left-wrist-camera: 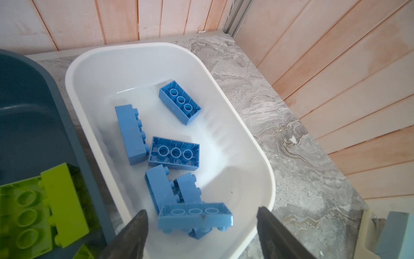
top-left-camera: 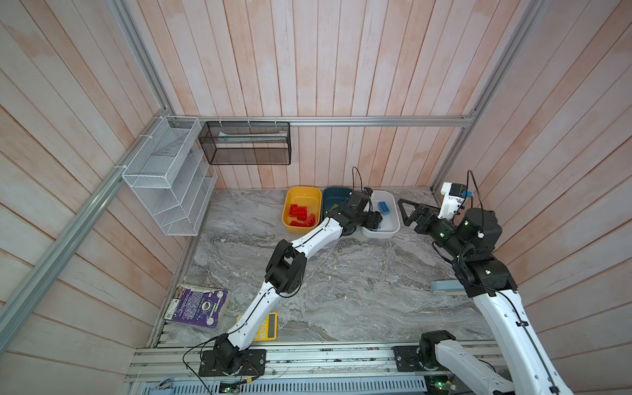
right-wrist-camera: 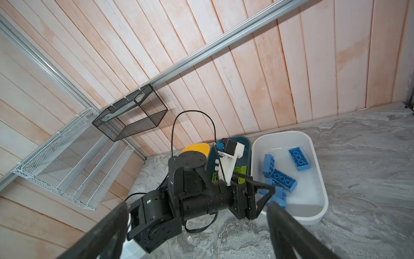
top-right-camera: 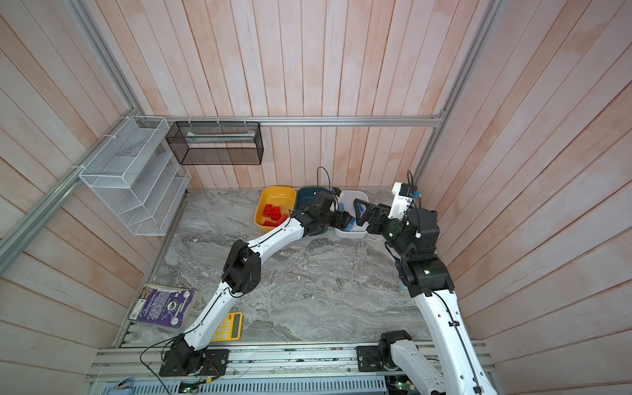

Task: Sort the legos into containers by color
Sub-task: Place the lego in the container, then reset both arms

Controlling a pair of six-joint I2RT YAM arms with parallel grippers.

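Note:
Three containers stand in a row by the back wall: a yellow tub [top-left-camera: 301,188] holding several red legos [top-left-camera: 302,215], a dark teal tub [top-left-camera: 333,198] with lime green legos [left-wrist-camera: 56,201], and a white tub [left-wrist-camera: 134,47] with several light blue legos [left-wrist-camera: 174,152]. My left gripper [left-wrist-camera: 201,210] hangs open over the near end of the white tub. One blue lego [left-wrist-camera: 195,216] lies on the pile between its fingers, touching neither. My right gripper [top-left-camera: 405,212] stands open and empty just right of the white tub [right-wrist-camera: 313,215].
A white wire rack [top-left-camera: 167,178] and a black mesh basket [top-left-camera: 246,143] hang on the walls. A purple book [top-left-camera: 198,306] and a yellow calculator [top-left-camera: 268,326] lie at the front left. A pale blue object [top-left-camera: 444,287] sits by the right arm.

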